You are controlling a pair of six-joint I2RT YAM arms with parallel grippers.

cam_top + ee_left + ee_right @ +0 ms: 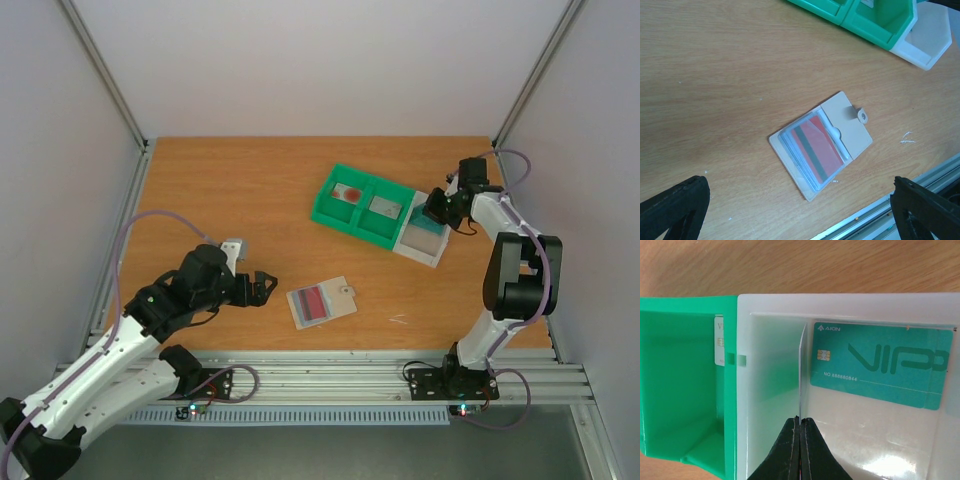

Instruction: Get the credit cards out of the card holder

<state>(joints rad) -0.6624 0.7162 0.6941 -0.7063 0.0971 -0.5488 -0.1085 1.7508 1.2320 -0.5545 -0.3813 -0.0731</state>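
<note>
right gripper [800, 427]: fingers pinched tight on a thin pale card [802, 370]. I only see it edge-on, standing upright, so I can't tell what's printed on it
under that card: the white tray [770, 390]; I'm holding the card over the side next to the green tray
in the white tray: a teal card [875, 365] lying flat, "VIP" on it
green tray [685, 390]: touching the white tray's side, with a white card [718, 340] lying in the near compartment
left gripper [266, 287]: fingers spread wide, holding nothing, well above the table [715, 75]
card holder [847, 130]: lying open and flat on the table just beside my left gripper, well apart from the trays, closure tab [861, 116] pointing towards them
red card [822, 150]: tucked in the holder's pocket, dark stripe showing
</note>
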